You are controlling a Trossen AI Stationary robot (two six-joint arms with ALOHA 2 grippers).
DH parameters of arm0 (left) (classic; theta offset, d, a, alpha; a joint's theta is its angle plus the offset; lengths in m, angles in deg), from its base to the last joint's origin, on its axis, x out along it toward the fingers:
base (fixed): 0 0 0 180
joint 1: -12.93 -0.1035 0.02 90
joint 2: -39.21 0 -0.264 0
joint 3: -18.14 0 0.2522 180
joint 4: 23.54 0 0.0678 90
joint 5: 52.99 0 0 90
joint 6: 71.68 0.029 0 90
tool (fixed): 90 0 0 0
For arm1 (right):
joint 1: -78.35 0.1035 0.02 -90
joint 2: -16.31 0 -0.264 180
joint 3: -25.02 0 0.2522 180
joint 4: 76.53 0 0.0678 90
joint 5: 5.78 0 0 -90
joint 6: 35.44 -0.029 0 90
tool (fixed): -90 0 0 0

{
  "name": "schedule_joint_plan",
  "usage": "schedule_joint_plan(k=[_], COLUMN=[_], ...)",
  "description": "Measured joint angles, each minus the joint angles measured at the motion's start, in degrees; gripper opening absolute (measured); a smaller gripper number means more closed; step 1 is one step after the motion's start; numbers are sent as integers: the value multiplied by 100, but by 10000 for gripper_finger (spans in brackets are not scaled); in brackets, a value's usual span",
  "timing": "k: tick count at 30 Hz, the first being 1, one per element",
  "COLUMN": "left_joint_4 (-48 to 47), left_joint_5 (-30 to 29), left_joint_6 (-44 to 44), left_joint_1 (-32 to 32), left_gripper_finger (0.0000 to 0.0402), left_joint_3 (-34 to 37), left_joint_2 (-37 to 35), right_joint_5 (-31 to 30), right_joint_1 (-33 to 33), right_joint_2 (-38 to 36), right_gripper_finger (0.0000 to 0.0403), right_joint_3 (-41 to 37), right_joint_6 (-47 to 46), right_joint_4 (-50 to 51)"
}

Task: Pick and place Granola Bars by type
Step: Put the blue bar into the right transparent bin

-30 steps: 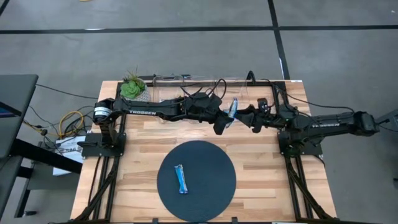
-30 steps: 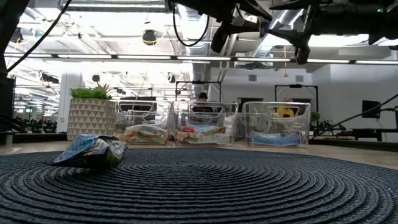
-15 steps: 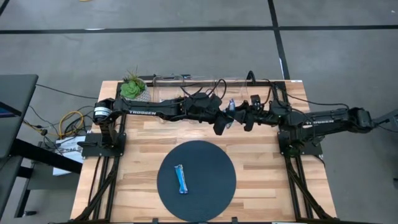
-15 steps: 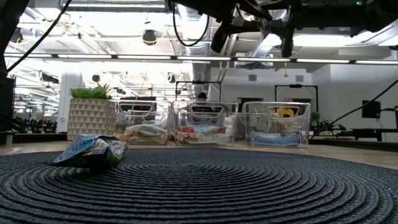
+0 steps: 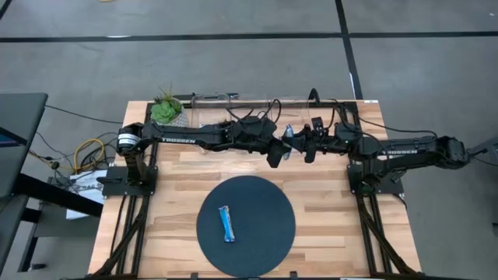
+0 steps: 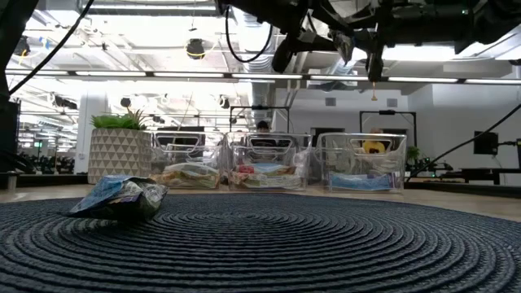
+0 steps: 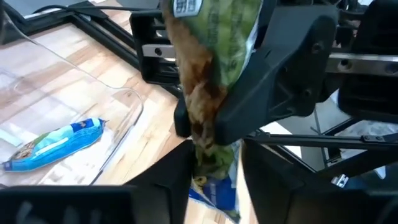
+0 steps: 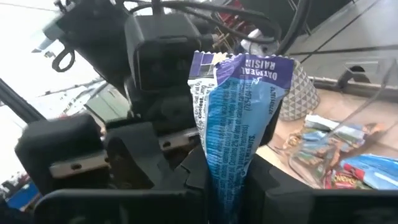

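Two arms meet over the back of the table (image 5: 327, 194), just behind the round dark mat (image 5: 257, 204), and your sorting hangs on what they carry there. You have the three clear bins (image 6: 269, 163) lined up along the table's far edge behind the mat, each already holding wrapped bars, so both arms sit high and close to that row, probably ready for a drop by type. Your left gripper (image 7: 211, 165) is pinched on a brown-and-green multicoloured bar (image 7: 208, 74), held by its lower end so the wrapper stands up in front of the wrist camera. Your right gripper (image 8: 227, 186) is likewise clamped on the same bar, its silvery light-blue back (image 8: 239, 118) marked oatmeal raisin, again gripped low and upright. The two grippers are almost touching behind the mat, so judge the clearance before either one moves. One blue bar (image 5: 226, 223) lies flat on the mat, left of its centre, well apart from both arms; it looks to be the only one not yet picked. A potted plant (image 5: 166, 110) stands at the back left corner, beyond the mat, clear of the work.
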State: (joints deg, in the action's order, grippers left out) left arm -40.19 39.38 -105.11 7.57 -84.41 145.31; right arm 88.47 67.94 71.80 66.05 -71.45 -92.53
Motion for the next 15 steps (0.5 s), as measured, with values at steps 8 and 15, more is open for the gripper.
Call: schedule_joint_plan(k=[8,15], left_joint_4=[-434,-1075], left_joint_5=[-9,-11], left_joint_6=[-12,-41], left_joint_1=[0,0], left_gripper_finger=[218,257], left_joint_3=[2,2], left_joint_2=[0,0], right_joint_5=[185,187], right_joint_1=[-196,-546], right_joint_2=[-4,-4], right_gripper_finger=[39,36], right_joint_3=[0,0], right_joint_6=[294,935], right_joint_4=[562,1274])
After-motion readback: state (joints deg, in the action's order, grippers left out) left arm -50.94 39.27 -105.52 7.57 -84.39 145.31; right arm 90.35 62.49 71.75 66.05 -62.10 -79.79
